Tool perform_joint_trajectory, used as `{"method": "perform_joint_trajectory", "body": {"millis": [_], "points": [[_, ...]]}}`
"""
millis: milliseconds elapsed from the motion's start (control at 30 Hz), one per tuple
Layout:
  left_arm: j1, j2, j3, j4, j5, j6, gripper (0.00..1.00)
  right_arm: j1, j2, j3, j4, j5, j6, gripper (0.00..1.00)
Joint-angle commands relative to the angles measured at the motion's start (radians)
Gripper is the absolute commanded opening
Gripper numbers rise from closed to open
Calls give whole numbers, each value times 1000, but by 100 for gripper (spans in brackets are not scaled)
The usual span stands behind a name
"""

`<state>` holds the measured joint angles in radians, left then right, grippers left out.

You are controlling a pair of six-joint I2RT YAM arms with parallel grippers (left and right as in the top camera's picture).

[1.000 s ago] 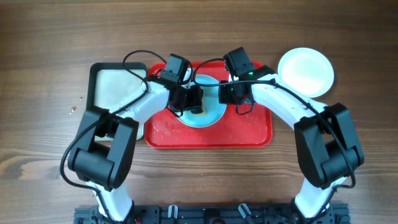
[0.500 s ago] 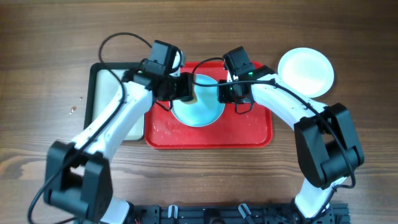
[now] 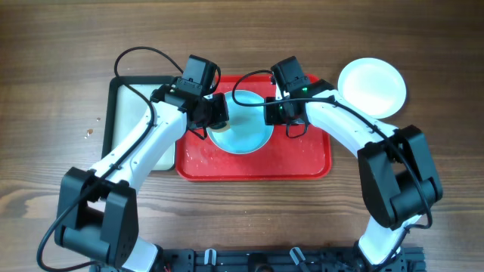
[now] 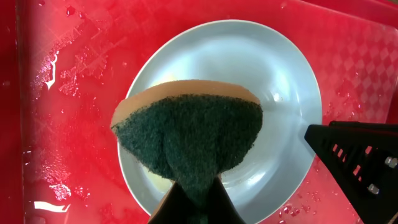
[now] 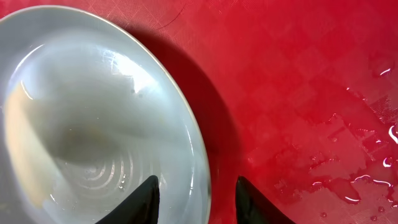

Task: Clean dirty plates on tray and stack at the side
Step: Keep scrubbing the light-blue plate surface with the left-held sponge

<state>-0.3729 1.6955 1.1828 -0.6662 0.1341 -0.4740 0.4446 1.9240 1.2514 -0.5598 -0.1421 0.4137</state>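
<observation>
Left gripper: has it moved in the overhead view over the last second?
Yes. The left gripper, shut on the sponge, has shifted left across the blue plate, toward the left rim of the red tray.

Large rectangular red plastic tray (image 3: pixel 302 162): glossy red, with a faint embossed diamond-check pattern.
Round pale turquoise-blue plastic plate (image 3: pixel 249 137): plain pale blue, with faint concentric rings at the centre.
Round white plastic plate (image 3: pixel 370 87): plain white.
Folded scouring sponge (image 4: pixel 186 140): dark green face, orange-tan backing.
Smaller black-rimmed tray (image 3: pixel 128 113): black rim, pale cream inside.
Wooden table (image 3: pixel 439 45): brown, streaked grain.
</observation>
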Motion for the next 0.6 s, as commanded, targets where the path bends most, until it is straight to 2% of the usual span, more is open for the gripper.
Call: {"method": "perform_joint_trajectory", "body": {"millis": [0,267,367,567], "points": [[-4,26,-6,5,-17,-14,4,8,-5,-2,6,-15,-21,38],[-5,55,-6,4,-16,-14,4,8,-5,-2,6,-15,-21,35],[-5,55,-6,4,-16,-14,4,8,-5,-2,6,-15,-21,29],[-5,55,-6,4,-16,-14,4,8,-1,-2,6,-11,-22,32]]}}
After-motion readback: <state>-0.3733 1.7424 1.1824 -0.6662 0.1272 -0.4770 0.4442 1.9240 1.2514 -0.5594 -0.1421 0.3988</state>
